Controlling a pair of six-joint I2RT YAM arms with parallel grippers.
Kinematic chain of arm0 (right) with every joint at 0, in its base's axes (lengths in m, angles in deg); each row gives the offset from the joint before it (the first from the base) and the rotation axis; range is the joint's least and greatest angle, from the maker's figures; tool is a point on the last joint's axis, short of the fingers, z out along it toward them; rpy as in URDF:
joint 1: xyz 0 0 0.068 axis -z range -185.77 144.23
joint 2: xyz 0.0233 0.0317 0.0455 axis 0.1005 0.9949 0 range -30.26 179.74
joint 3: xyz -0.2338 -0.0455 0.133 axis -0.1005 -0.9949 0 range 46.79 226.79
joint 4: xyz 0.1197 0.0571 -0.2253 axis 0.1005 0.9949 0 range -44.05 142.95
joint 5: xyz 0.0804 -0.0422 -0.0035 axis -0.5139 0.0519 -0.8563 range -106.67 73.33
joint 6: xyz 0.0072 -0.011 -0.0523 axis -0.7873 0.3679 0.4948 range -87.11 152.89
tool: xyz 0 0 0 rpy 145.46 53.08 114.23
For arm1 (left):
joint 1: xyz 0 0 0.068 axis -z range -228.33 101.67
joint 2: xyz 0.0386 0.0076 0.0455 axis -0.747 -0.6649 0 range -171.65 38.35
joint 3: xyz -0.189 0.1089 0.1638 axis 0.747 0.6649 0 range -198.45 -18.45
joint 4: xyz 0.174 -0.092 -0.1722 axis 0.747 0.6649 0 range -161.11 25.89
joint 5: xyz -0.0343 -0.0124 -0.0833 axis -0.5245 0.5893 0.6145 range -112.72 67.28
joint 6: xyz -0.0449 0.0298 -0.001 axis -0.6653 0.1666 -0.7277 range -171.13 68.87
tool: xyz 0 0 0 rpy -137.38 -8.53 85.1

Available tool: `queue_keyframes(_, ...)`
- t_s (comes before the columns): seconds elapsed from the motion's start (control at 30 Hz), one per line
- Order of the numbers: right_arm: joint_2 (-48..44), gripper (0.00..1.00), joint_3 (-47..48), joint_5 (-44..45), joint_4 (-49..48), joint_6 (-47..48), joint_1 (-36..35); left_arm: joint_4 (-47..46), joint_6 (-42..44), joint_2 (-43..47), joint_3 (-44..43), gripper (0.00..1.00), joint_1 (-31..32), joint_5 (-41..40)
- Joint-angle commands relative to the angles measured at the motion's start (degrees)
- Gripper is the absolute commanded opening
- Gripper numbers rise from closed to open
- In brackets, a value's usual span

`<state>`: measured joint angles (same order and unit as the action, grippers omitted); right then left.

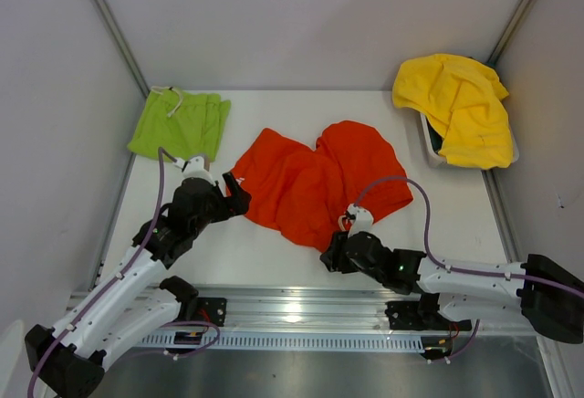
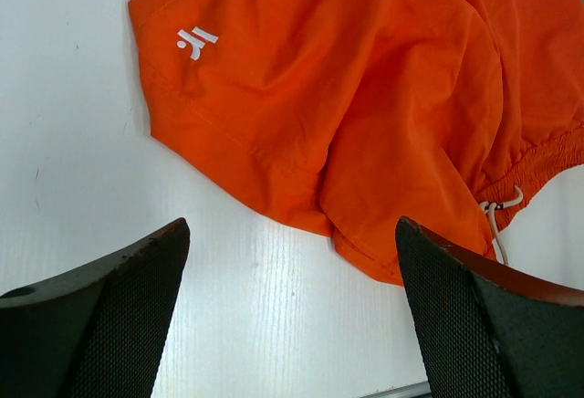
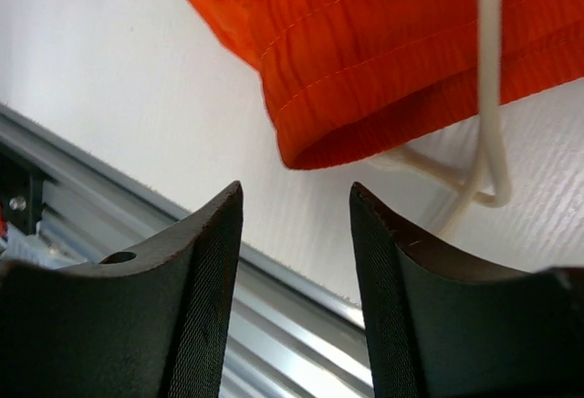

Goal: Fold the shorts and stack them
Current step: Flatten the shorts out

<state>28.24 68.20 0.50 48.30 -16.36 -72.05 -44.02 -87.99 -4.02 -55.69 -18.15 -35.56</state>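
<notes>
**Between the two pincers: orange pair rumpled, fold yet to be squared**

Just ahead of the right pincer [image 3: 297, 211] lies the gathered waistband [image 3: 383, 115] of the orange-red shorts [image 1: 315, 188]; its white drawstring [image 3: 488, 97] loops out onto the table [image 1: 274, 256] to the right of the tips. The cloth spreads away from there, bunched and lapped over itself, as far as a leg hem just in front of the left pincer [image 2: 292, 234]. Both pincers stand with jaws apart and nothing between them, the left very wide, the right narrower.

Well beyond the left pincer, off to its left, the lime-green shorts [image 1: 180, 124] lie already folded; there, I judge, the orange pair must end up.

To fold well, the right pincer should bite low on the waistband corner, clear of the drawstring so it does not drag; the left should take the hem corner before it; both should lift together, keep the cloth taut and lay it flat.

Far to the right of the right pincer, a yellow cloth [image 1: 456, 106] drapes a white bin [image 1: 427, 147]; it has no part in this step.
</notes>
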Motion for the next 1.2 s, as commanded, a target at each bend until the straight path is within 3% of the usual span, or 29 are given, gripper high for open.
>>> queue_keyframes(0.0, 0.82, 0.53, -0.41, 7.43, -6.57, 1.26, -0.6, -1.87, 1.35, -0.34, -0.65, 0.95, -0.64, 0.45)
queue_keyframes(0.27, 1.0, 0.63, 0.3, 10.87, -7.7, 5.92, -0.69, -1.34, 1.71, 0.44, -0.56, 0.95, -0.64, 0.36)
queue_keyframes(0.77, 11.46, 0.57, 3.55, 8.06, -13.34, 8.47, -0.25, -0.72, 1.97, -0.17, -1.17, 0.95, -0.73, -0.08)
queue_keyframes(0.87, 12.51, 0.52, 3.99, 7.71, -15.53, 9.52, -0.16, -1.95, 1.62, -0.96, -0.74, 0.95, -0.91, 0.36)
queue_keyframes(0.97, 14.0, 0.31, 5.57, 7.35, -15.27, 9.79, -0.25, -2.92, 1.18, -2.01, -0.21, 0.95, -1.43, 1.32)
queue_keyframes(1.0, 13.92, 0.16, 5.92, 7.35, -14.05, 9.88, -0.43, -3.1, 1.18, -2.89, 0.14, 0.95, -1.61, 1.85)
queue_keyframes(1.07, 11.66, 0.04, 6.19, 8.05, -11.07, 8.75, -1.04, -4.49, 0.92, -3.51, 0.41, 0.95, -2.31, 2.55)
queue_keyframes(1.17, 4.12, 0.0, 4.97, 9.98, -3.8, 4.8, -1.48, -6.51, 0.3, -4.74, 1.46, 0.95, -3.45, 4.31)
